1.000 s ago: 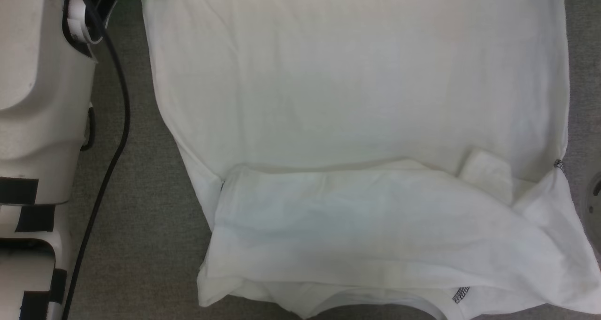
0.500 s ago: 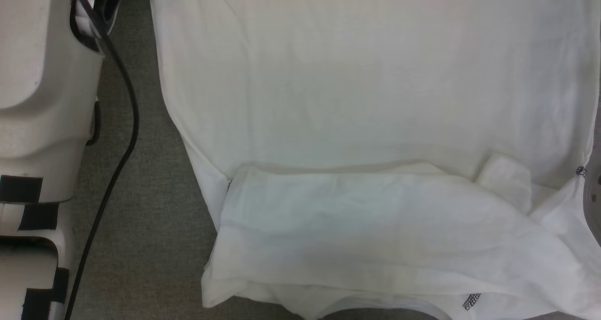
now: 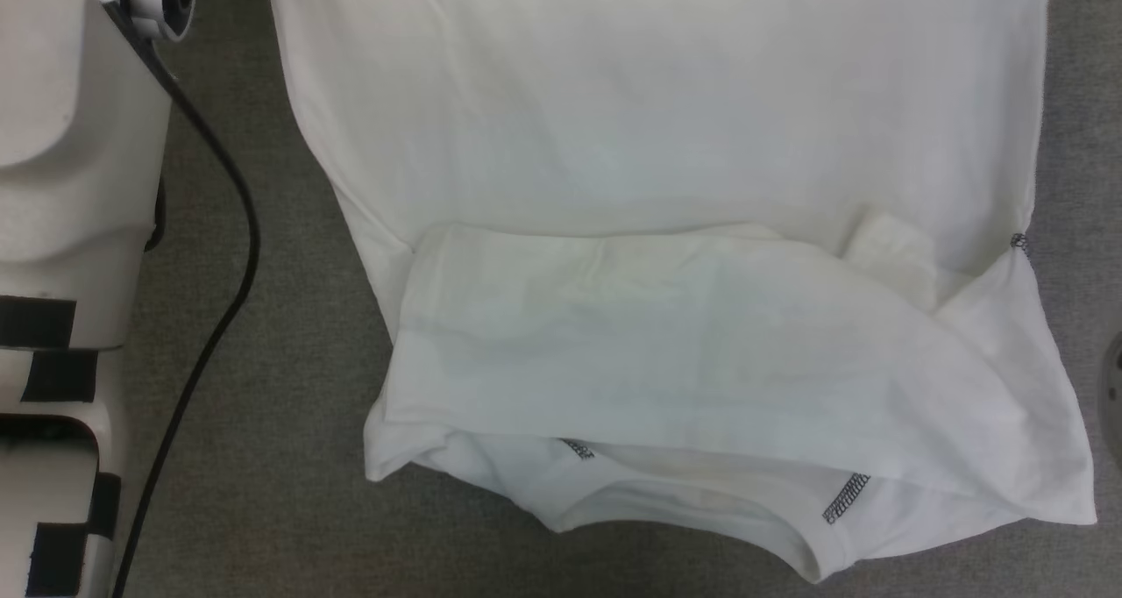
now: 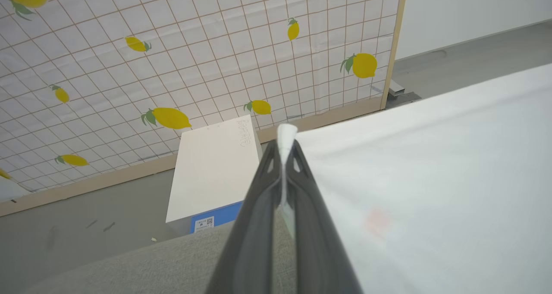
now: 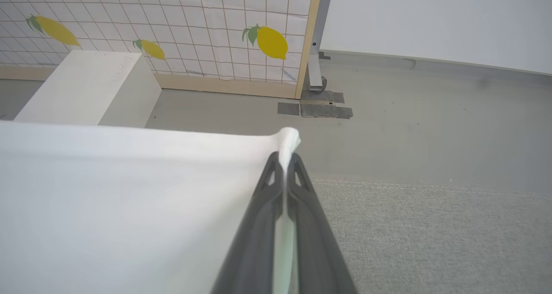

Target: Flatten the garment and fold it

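Grey fabric surface [image 3: 263, 458], with a lemon-print screen [image 4: 172, 48] and a white box [image 4: 211, 169] behind. The garment [image 3: 666, 142] covers most of the surface, with its collar [image 3: 701, 510] at the near edge. A wide flap [image 3: 684, 352] is doubled back over the body, and there's a small bunched lump [image 3: 890, 252] toward the right edge.

The left gripper [image 4: 283, 146] and right gripper [image 5: 284, 159] are each clamped tight on a far corner of the cloth, with only a sliver in the jaws.

Risks:
- The thin bite slips under tension.
- An uneven pull skews the hem.
- Folding now bakes in the lump.

Hem looks lifted off the surface, hard to read.
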